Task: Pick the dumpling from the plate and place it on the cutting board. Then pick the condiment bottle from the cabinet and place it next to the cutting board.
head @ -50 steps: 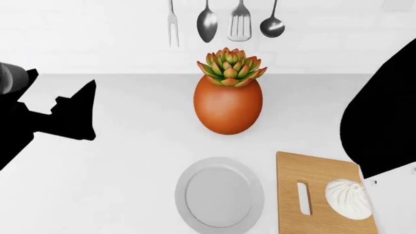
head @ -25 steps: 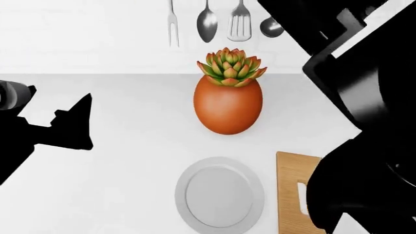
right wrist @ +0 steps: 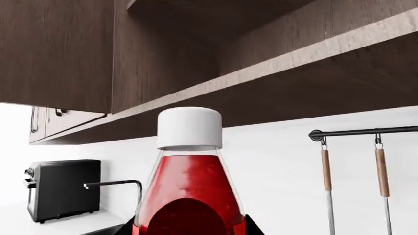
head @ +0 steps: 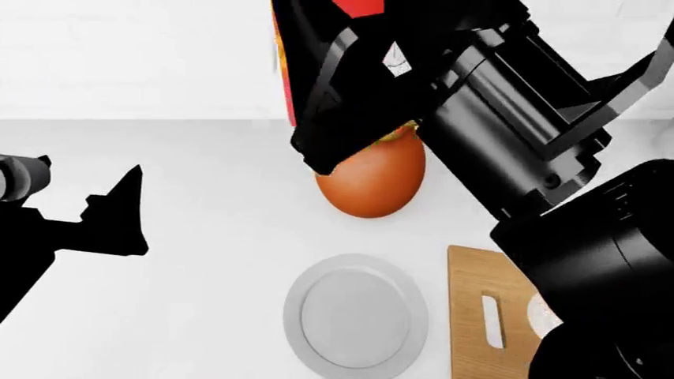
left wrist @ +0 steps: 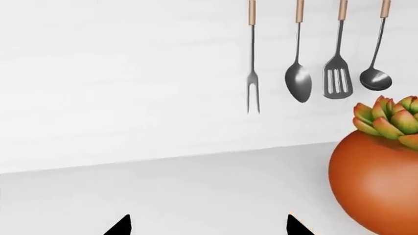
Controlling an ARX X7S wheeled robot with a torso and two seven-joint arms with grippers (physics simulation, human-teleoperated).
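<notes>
My right gripper (right wrist: 189, 230) is shut on the condiment bottle (right wrist: 189, 196), a red bottle with a white cap, just below the dark wood cabinet (right wrist: 65, 49). In the head view the right arm (head: 506, 126) reaches high over the counter, and only red patches of the bottle (head: 361, 6) show past it. The dumpling (head: 537, 314) lies on the cutting board (head: 469, 276), mostly hidden by that arm. To the board's left sits the light-grey plate (head: 297, 316), bare. My left gripper (left wrist: 207, 227) is open over the counter at the left, holding nothing.
An orange egg-shaped pot (head: 368, 185) with a succulent stands behind the plate, half covered by the right arm. A fork, spoon, slotted turner and ladle (left wrist: 297, 83) hang on the back wall. A black appliance (right wrist: 62, 188) sits further along the counter.
The right arm has swung in from the right and up across the head view, carrying the red bottle. It now hides the succulent, the hanging utensils and most of the dumpling. The left arm moved down the view.
</notes>
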